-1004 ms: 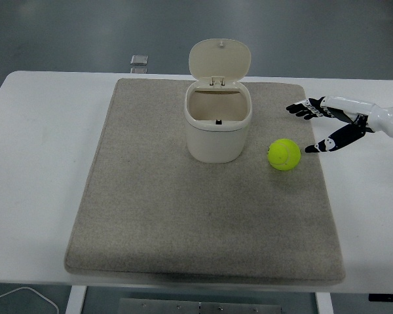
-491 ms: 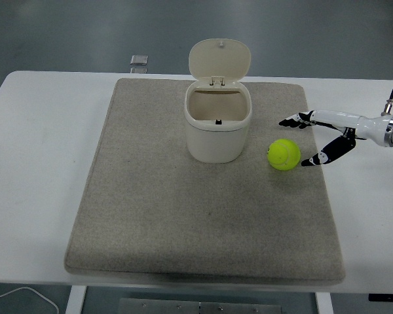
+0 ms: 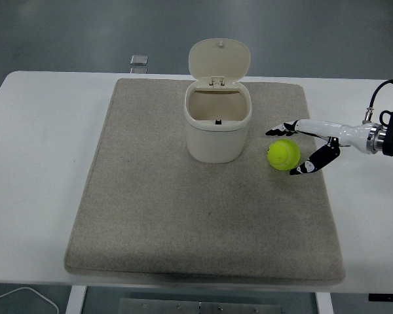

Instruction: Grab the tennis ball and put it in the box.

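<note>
Moved since last look: your right robot hand (image 3: 289, 149) has edged leftward and down and now brackets the ball, where a second ago its fingertips were just to the right of it.
Robot hand state: fingers (image 3: 280, 130) spread apart, one set reaching over the far side of the ball, the thumb angled down at its near right side. Nothing clamped yet, and you can't really tell if a tip is touching the fuzz.
Tennis ball (image 3: 283, 155): yellow-green, sitting on the mat just right of the box, same spot as before.
Box (image 3: 218, 127): cream bin, upright on the far middle of the mat, its lid (image 3: 219, 60) flipped open and standing up at the back. Inside looks bare, with a small dark catch on the front rim.
Mat (image 3: 203, 216): grey-beige, covers most of the white worktop (image 3: 39, 170).
Extra: small grey object (image 3: 139, 60) at the worktop's far edge, well apart from everything.
</note>
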